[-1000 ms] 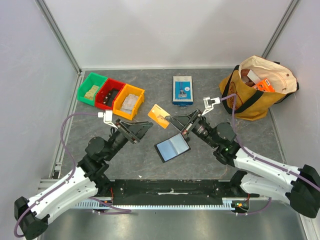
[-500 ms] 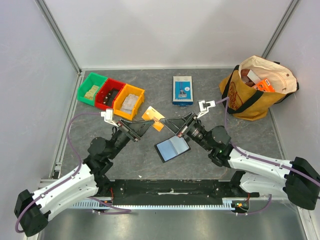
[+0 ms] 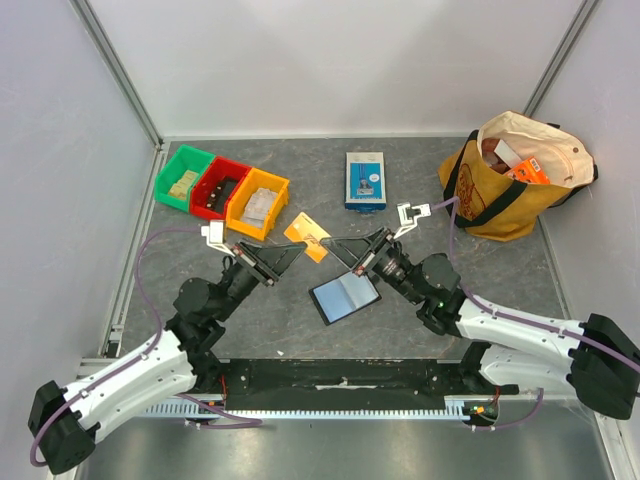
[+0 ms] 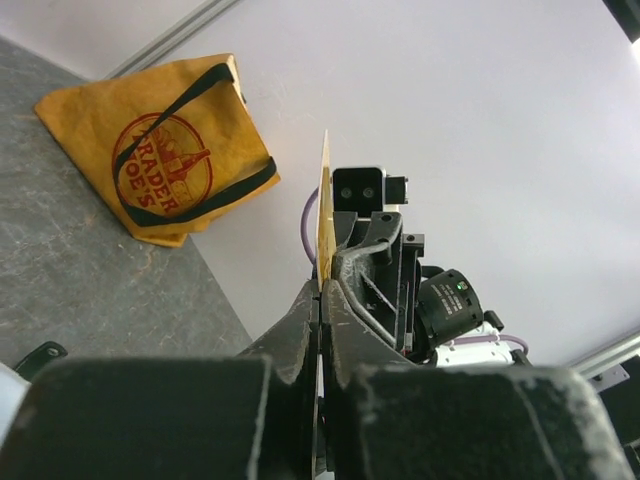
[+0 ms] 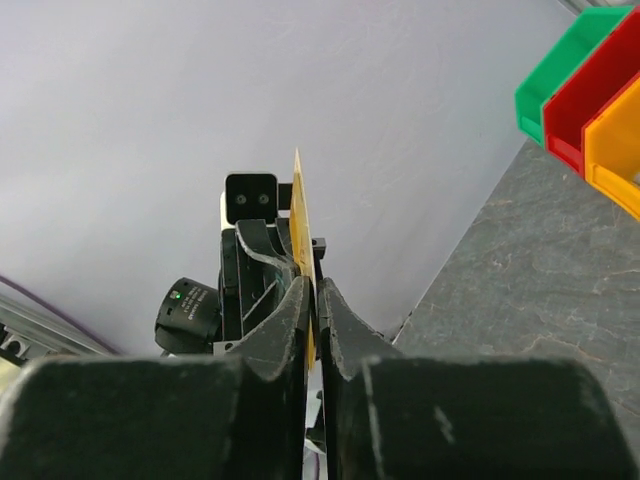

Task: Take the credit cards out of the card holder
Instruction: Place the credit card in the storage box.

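While the card holder lay open on the table closest to the arm bases, the real action was just past it. The left gripper and right gripper faced each other, both pinching one orange credit card in midair between them, so neither looked nearer.

Right tool clamped on upright orange card, coloured bins upper right, grey table
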